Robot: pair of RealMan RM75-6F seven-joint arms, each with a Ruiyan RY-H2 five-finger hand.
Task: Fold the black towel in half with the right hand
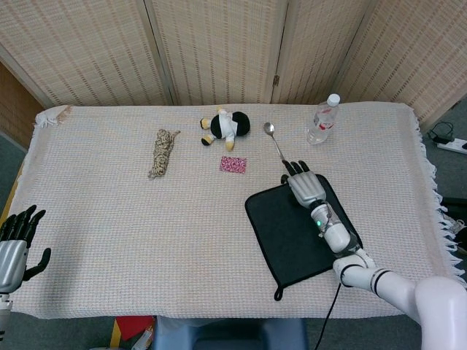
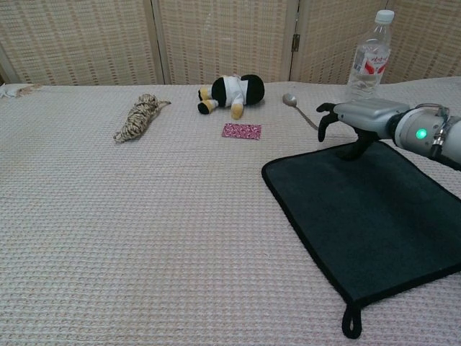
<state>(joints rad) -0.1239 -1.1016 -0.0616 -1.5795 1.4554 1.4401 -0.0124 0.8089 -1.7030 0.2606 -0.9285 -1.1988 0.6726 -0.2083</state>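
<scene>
Head view is showing the black towel (image 1: 300, 230) lying flat and unfolded on the right half of the table, turned a little askew, its long axis running from the far corner by the spoon down toward the near edge where its hanging loop (image 1: 278, 293) is dangling. I am holding my right hand (image 1: 303, 184) over the towel's far edge, fingers spread and curving downward, gripping nothing; in the chest view (image 2: 351, 121) the thumb seems to be brushing the cloth, though I cannot tell for sure from this angle. So the towel is stretching back from my fingertips toward my own body — the far edge is the one under me, and folding in half looks to me like pinching that edge and drawing it toward the near edge, across the long axis. My left hand (image 1: 13, 248) is hanging open off the near left corner, well apart from the towel, so the right is far nearer.

The towel is looking soft and short-piled, a rounded rectangle with a stitched border. It is lying on a pale waffle-weave tablecloth (image 1: 131, 226) — likely grippy enough to drag the cloth. Beyond my fingers, a metal spoon (image 1: 274, 140) and a clear plastic bottle (image 1: 322, 119) are sitting near.
</scene>
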